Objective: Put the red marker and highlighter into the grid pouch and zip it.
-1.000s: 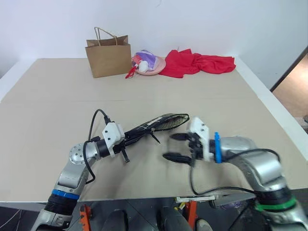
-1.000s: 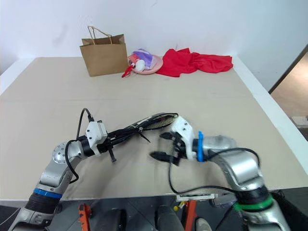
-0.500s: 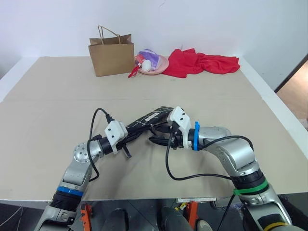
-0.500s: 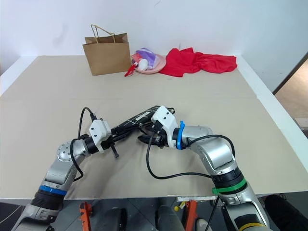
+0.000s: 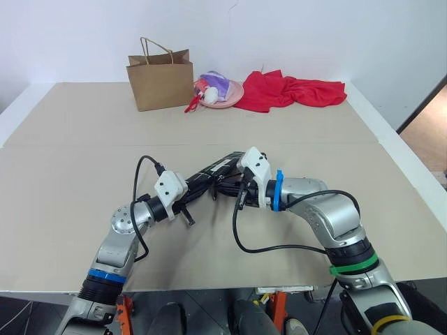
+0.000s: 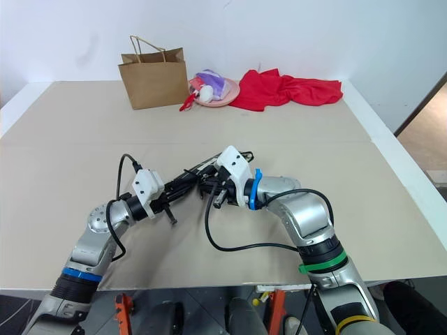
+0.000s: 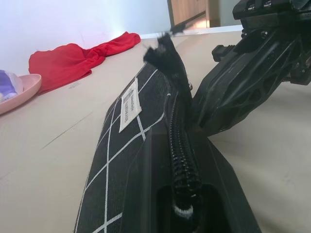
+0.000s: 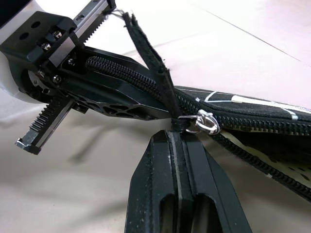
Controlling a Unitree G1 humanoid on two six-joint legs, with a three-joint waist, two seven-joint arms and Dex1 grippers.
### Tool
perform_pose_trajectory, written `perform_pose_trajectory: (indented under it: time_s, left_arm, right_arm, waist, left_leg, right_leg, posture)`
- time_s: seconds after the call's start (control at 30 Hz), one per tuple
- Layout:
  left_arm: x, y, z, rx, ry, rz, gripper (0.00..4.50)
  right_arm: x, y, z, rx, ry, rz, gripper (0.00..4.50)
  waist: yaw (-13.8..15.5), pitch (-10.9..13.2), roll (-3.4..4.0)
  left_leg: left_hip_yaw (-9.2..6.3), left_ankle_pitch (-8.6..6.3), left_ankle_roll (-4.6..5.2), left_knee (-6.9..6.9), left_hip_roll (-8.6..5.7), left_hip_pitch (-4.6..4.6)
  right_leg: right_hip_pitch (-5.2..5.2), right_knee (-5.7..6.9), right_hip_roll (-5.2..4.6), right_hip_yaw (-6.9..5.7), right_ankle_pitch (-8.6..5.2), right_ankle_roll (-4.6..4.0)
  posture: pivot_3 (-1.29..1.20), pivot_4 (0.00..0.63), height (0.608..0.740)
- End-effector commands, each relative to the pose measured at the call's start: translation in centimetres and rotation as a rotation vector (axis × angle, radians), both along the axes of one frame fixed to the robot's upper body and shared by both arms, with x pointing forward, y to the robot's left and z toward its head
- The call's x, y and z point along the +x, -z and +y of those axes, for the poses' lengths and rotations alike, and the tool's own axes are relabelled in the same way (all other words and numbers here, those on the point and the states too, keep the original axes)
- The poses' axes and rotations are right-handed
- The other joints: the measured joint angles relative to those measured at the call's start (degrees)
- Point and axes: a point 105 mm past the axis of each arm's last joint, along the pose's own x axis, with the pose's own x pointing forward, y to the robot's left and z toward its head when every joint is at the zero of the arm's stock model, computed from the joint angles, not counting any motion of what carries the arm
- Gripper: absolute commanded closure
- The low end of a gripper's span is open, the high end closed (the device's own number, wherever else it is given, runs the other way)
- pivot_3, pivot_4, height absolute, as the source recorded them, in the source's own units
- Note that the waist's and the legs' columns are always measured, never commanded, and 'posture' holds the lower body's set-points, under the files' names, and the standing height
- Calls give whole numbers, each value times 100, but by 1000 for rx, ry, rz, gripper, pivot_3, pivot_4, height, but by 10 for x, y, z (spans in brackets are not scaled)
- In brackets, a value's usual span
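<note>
The grid pouch, black with white lines and a small white label, is held off the table between both arms. My left gripper is shut on the pouch's near end, by the end of the zipper. My right gripper is shut on the zipper pull, where a metal ring and a black cord hang from the slider. In the left wrist view the right fingers press against the zipper edge. The red marker and the highlighter are out of view.
At the far side of the table stand a brown paper bag, a pink plate with purple and white items, and a crumpled red cloth. Bare tabletop lies on both sides of the arms.
My right gripper was open beside the pouch; it has moved left onto the pouch and shut on the zipper pull. The left gripper has kept its hold.
</note>
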Motion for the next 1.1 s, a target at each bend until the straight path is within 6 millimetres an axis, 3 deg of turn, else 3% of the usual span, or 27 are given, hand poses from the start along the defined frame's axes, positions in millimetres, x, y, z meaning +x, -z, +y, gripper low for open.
perform_pose_trajectory:
  time_s: [0.03,0.17,0.23,0.5,0.57,0.67,0.8,0.9,1.03,1.07,1.1]
  left_arm:
    - [-2,-16,0,-27,3,-51,4500]
    - [-1,-18,-1,-30,2,-50,4500]
    - [-2,-18,-1,-31,2,-50,4500]
    - [-2,-19,0,-32,6,-46,4500]
    - [-2,-19,0,-32,9,-45,4500]
    - [-2,-20,-1,-32,11,-45,4500]
    - [-1,-20,-1,-31,11,-47,4500]
    - [-1,-20,0,-31,11,-47,4500]
    - [-1,-20,0,-29,12,-47,4500]
    - [-1,-20,0,-28,12,-47,4500]
    - [-1,-20,0,-28,12,-47,4500]
  right_arm:
    - [1,-12,-6,12,6,-47,4493]
    - [9,-8,-31,-23,90,-50,4493]
    - [18,-7,-51,-46,174,-47,3847]
    - [38,-16,-113,-72,390,-75,3847]
    - [40,-21,-121,-62,409,-78,3847]
    - [29,-23,-112,-35,333,-70,3847]
    - [17,-12,-96,-51,255,-52,3847]
    - [10,-6,-79,-38,201,-33,3148]
    - [11,-1,-61,-28,195,-22,1253]
    - [10,0,-56,-21,179,-16,958]
    - [8,1,-50,-17,161,-15,958]
  waist:
    - [0,0,0]
    - [0,0,0]
    - [1,0,0]
    - [-12,1,-1]
    - [-9,1,-1]
    - [-12,1,0]
    - [-8,1,-1]
    - [-11,1,0]
    - [-12,1,-1]
    - [-12,1,-1]
    - [-11,1,0]
  left_leg:
    - [0,0,0,0,0,1]
    - [-1,0,0,0,0,1]
    - [0,0,0,0,-1,-1]
    - [5,0,0,-5,-1,3]
    - [3,0,0,-5,0,3]
    - [7,0,0,-5,-1,2]
    - [5,0,1,-6,-1,2]
    - [7,0,1,-6,-1,2]
    - [3,0,1,-5,0,3]
    - [2,0,1,-5,0,3]
    - [2,0,1,-5,0,3]
  right_leg:
    - [0,0,0,0,0,0]
    - [0,0,0,-1,0,0]
    - [0,-1,-1,0,0,0]
    - [-1,-1,2,5,0,0]
    - [-1,-1,3,4,-1,1]
    - [-1,-1,2,7,-1,0]
    - [-1,-1,2,6,-1,1]
    - [-1,-2,1,7,-5,8]
    - [0,-1,2,5,-6,9]
    - [0,-1,2,4,-5,9]
    - [-1,-1,2,4,-5,9]
  posture:
    - [0,150,740]
    - [0,150,740]
    - [0,150,740]
    - [0,150,740]
    - [0,150,740]
    - [0,150,740]
    - [0,150,740]
    - [0,150,740]
    - [0,150,740]
    - [0,150,740]
    - [0,150,740]
